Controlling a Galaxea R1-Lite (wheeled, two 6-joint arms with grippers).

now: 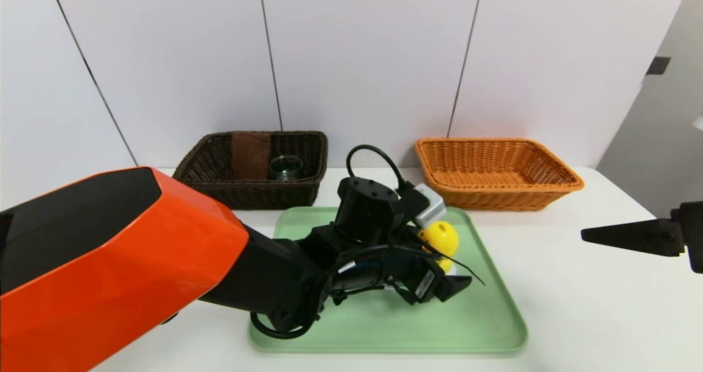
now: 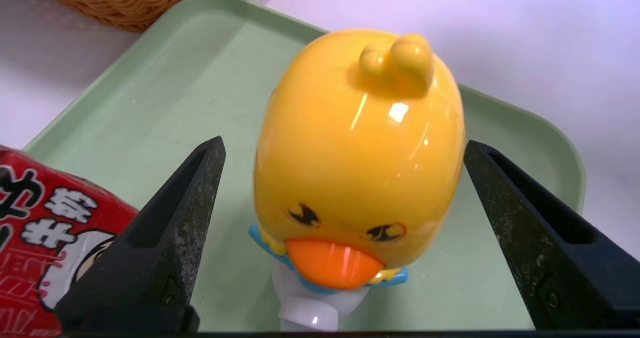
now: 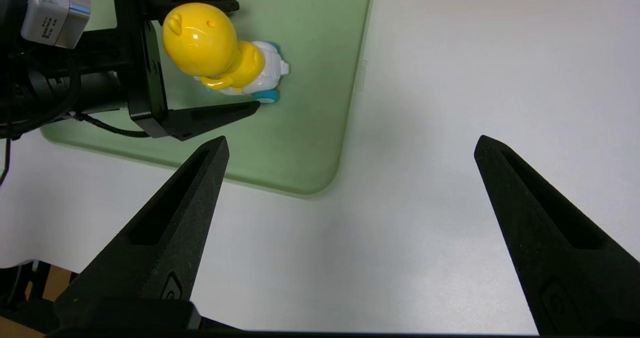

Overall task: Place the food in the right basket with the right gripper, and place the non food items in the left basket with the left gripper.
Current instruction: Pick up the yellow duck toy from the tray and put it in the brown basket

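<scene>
Black two-finger left gripper [image 2: 345, 151]: spread wide, astride yellow plastic duck toy [image 2: 357, 153], apparently for grasping; black right gripper [image 3: 352, 146]: parked beyond tray, wide.

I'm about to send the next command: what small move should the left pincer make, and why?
Probably close the left pincer gently on the yellow duck: its open fingers stand on either side of the duck's head, with the red carton outside them.
</scene>
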